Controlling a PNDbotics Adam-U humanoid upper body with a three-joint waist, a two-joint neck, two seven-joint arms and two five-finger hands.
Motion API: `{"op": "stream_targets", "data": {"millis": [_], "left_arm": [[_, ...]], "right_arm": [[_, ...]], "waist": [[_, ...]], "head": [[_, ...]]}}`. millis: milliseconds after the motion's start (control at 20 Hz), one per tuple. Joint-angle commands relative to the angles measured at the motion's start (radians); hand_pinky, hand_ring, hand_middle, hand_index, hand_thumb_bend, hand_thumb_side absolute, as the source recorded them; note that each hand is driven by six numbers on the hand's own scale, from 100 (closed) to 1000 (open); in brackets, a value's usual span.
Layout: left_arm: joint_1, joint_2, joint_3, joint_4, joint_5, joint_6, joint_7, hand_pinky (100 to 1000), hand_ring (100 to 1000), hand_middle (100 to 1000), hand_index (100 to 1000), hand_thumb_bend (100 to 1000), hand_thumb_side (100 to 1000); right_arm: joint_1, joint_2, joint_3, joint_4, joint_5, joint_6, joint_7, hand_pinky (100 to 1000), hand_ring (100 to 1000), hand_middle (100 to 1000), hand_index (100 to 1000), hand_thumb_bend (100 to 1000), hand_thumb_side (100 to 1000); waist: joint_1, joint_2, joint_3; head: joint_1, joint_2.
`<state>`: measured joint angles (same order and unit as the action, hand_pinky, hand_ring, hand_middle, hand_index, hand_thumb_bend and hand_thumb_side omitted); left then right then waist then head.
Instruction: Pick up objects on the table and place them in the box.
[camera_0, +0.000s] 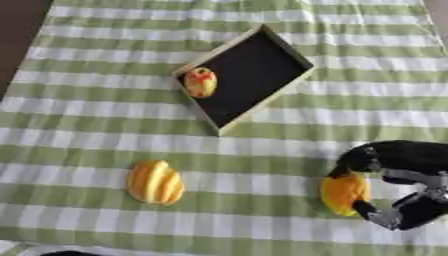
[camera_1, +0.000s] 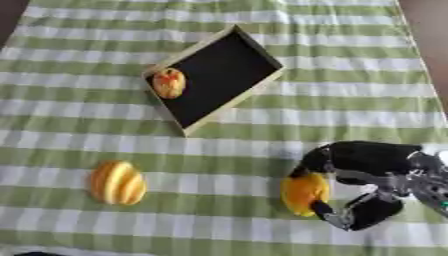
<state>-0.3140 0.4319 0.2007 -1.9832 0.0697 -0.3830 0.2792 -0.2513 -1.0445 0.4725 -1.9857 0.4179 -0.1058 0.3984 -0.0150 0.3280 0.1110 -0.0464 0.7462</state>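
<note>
- Green-and-white striped cloth (camera_0: 105, 125) covers the table.
- Done: one yellow-red piece (camera_0: 200, 82) lies in the box (camera_0: 284, 47), at its left corner.
- In progress: right hand (camera_1: 363, 172) curls round an orange piece (camera_1: 304, 193), near right, seemingly on the cloth.
- Left: ridged yellow piece (camera_0: 155, 182), near left.

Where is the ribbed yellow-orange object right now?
The ribbed yellow-orange object lies on the striped cloth at lower left, below the box, apart from the right hand.
</note>
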Motion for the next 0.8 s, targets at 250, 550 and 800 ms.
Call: {"op": "stream_targets", "data": {"millis": [250,550,800], "left_arm": [[-0.003,0.014,0.000,-0.017,0.006,-0.003,-0.001,801,806,684,858,100,520],[-0.001,0.013,-0.001,-0.017,0.010,-0.001,-0.007,801,807,684,857,100,527],[0.006,0.019,0.002,-0.017,0.007,0.000,-0.007,802,808,685,858,100,521]], "right_arm": [[-0.033,-0.006,0.004,-0.014,0.050,0.011,-0.147,740,679,429,505,100,258],[-0.035,-0.002,0.003,-0.014,-0.018,-0.021,-0.237,726,672,384,451,100,236],[-0.059,-0.012,-0.057,-0.014,-0.073,-0.082,-0.296,735,684,393,461,100,203]], "waist": [[0.000,-0.016,0.001],[-0.003,-0.018,0.000],[-0.003,-0.023,-0.004]], "head": [[-0.004,-0.002],[-0.002,0.000],[0.002,0.000]]}}
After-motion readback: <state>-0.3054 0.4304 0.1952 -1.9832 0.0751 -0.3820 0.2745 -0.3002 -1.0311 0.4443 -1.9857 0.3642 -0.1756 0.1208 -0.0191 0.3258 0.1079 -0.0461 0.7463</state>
